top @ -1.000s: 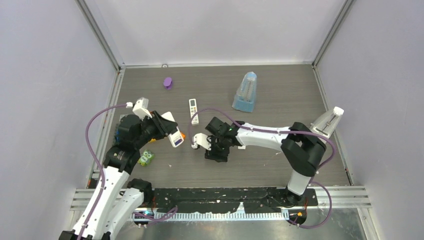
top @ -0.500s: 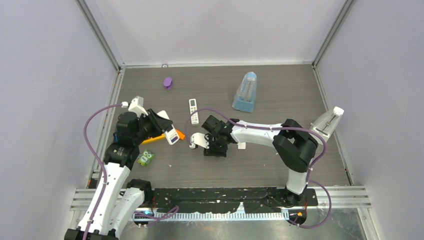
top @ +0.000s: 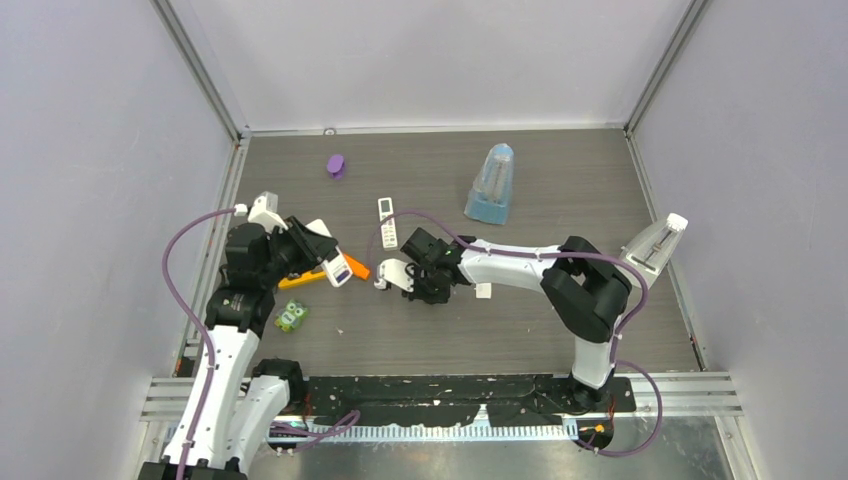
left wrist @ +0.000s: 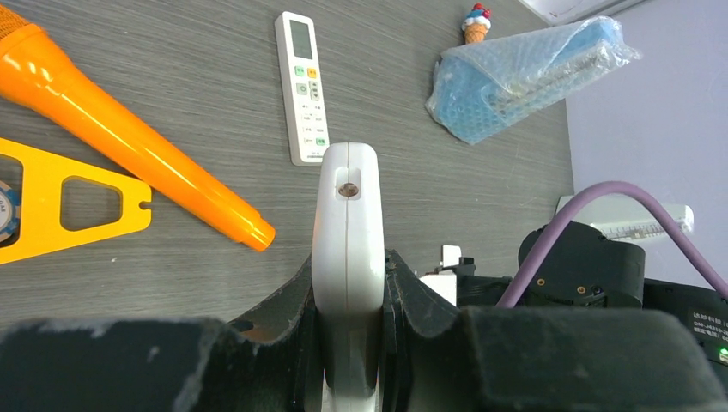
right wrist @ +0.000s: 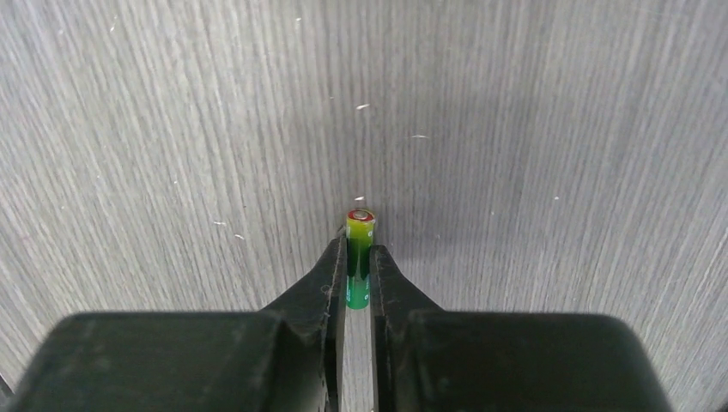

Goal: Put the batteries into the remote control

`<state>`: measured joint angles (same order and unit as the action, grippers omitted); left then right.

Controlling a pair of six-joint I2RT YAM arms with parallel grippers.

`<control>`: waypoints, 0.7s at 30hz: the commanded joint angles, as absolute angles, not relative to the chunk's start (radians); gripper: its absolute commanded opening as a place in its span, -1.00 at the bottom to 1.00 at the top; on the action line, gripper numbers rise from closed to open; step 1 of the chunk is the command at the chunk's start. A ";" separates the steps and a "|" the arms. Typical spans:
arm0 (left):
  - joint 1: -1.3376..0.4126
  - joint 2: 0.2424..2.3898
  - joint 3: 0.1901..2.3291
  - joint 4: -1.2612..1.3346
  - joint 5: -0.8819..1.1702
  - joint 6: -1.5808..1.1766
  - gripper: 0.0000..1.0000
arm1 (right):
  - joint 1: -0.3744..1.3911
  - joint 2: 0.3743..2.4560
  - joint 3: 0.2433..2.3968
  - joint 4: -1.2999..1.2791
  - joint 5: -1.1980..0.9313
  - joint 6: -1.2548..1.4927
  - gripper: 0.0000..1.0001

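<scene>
My left gripper (left wrist: pixel 348 287) is shut on a white remote control (left wrist: pixel 347 223), held edge-on above the table; in the top view this gripper (top: pixel 331 263) is left of centre with the remote (top: pixel 338 268) sticking out to the right. My right gripper (right wrist: pixel 358 251) is shut on a small green battery (right wrist: pixel 360 249) with a red-ringed end, just above the wood-grain table; in the top view it (top: pixel 415 283) is a short way right of the held remote. A green toy lies near the left arm.
A second white remote (top: pixel 387 222) lies face up beyond the grippers and also shows in the left wrist view (left wrist: pixel 303 86). An orange tool (top: pixel 318 276) lies under the left gripper. A blue bubble-wrapped item (top: pixel 491 184), a purple object (top: pixel 336 165) and a white piece (top: pixel 655 245) lie farther off.
The left gripper has drawn back up and left with the remote. The right gripper has moved slightly across the table and shut on the battery, staying close to the remote.
</scene>
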<state>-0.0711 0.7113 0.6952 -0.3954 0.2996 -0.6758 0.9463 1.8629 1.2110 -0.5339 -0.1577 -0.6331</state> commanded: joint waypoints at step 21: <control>-0.280 0.865 0.516 0.236 0.989 -0.952 -1.00 | 1.028 1.248 1.253 -0.498 -0.307 -0.213 -0.80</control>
